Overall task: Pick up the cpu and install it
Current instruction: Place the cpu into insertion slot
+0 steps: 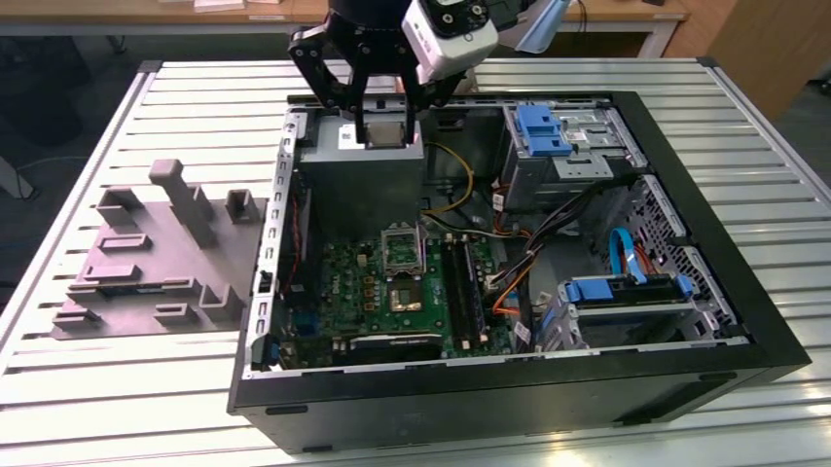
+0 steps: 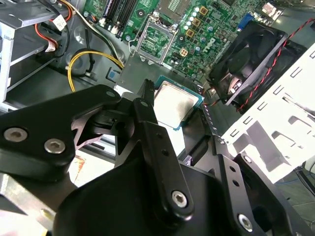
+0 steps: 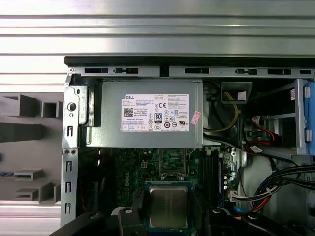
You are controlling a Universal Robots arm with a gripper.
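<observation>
The open black computer case (image 1: 675, 384) lies on its side. Nearest inside it, in the exterior view, is a green board (image 1: 377, 292) with a metal-framed socket (image 1: 401, 246). Toward the exterior view's right sit a drive cage with blue handles (image 1: 624, 292) and bundles of black, orange and yellow cables (image 1: 520, 258). Farther back lie the grey power-supply box (image 1: 357, 185) and a drive bay with a blue clip (image 1: 543, 131). In the second wrist view a black fan (image 2: 251, 61) sits at the case wall.

Just beside the case, on the exterior view's left, is a grey moulded tray (image 1: 143, 272) with upright posts. Both rest on a table of pale metal slats (image 1: 130, 389). Beyond it runs a wooden desk edge (image 1: 624, 15).

The gripper (image 1: 385, 122) hangs above the power-supply box. Its 2 fingers are closed in on opposite edges of the cpu (image 1: 385, 136), holding it clear of the box. The cpu is a small, flat square with a pale silver-grey metal top and a dark teal rim, and it sits level between the fingers in both wrist views.
</observation>
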